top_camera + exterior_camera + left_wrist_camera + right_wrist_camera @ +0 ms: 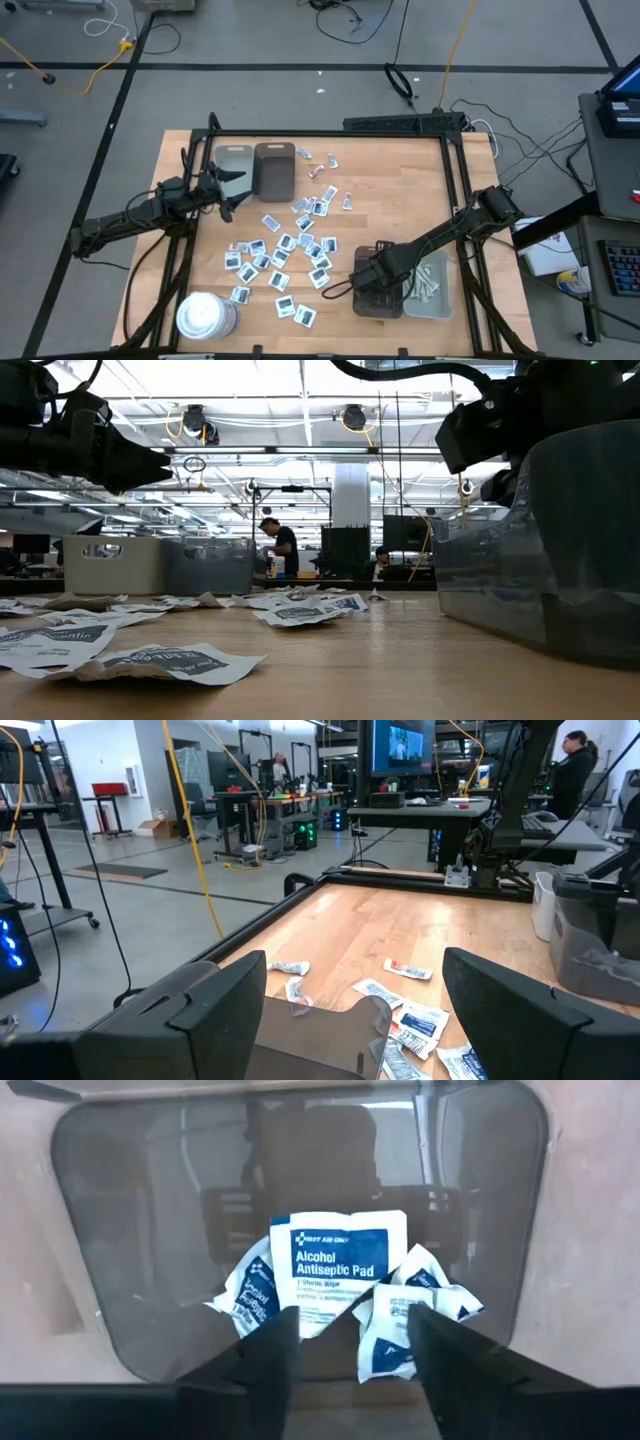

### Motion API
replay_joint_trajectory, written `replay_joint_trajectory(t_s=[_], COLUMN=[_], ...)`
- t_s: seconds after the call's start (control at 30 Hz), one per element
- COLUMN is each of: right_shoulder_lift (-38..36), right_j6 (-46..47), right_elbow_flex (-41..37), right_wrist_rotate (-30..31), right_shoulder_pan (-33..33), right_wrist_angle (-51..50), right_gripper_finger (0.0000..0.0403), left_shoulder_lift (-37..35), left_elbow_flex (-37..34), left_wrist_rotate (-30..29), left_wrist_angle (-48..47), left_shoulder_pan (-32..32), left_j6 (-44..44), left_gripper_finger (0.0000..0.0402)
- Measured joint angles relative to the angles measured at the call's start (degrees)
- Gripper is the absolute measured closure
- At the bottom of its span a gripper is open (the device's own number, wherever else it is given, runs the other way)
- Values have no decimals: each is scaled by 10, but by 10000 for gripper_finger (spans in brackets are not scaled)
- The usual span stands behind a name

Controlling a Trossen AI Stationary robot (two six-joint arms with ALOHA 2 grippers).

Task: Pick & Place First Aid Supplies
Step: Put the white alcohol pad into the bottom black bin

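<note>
Brown tray (378, 300) sits under the right gripper (345, 1342), whose jaws stand parted and empty, apparently just after a drop. Alcohol pad packet (338, 1270) lies flat inside, just beyond the fingertips. Left gripper (228, 190) hangs wide open, empty, over the counter (400, 190).

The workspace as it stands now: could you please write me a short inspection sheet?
Surface: wooden table, black-framed.
Job's things: white packets scattered mid-table; several lie in the dark tray, one reading Alcohol Antiseptic Pad; pale strips in the grey tray.
Clutter: white cylinder; two more trays at the far edge.
Grippers: right gripper over the dark tray, jaws apart, empty; left gripper open beside the far trays.
Cables: loose on the floor.
Surroundings: a person behind.
</note>
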Motion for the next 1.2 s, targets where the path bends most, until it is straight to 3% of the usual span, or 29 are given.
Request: replay_joint_trajectory(t_s=[0.2,0.8,1.2], right_shoulder_lift=[0,-1,-24], right_j6=[-15,-108,-106], right_elbow_flex=[45,179,200], right_wrist_rotate=[0,2,2], right_shoulder_pan=[-3,-84,-124], right_wrist_angle=[-55,-208,-209], right_gripper_finger=[180,192,192], left_shoulder_lift=[0,0,0], left_elbow_flex=[0,0,0], left_wrist_rotate=[0,0,0], left_wrist_angle=[0,0,0], left_shoulder_pan=[0,0,0], left_j6=[0,0,0], left_gripper_finger=[96,96,96])
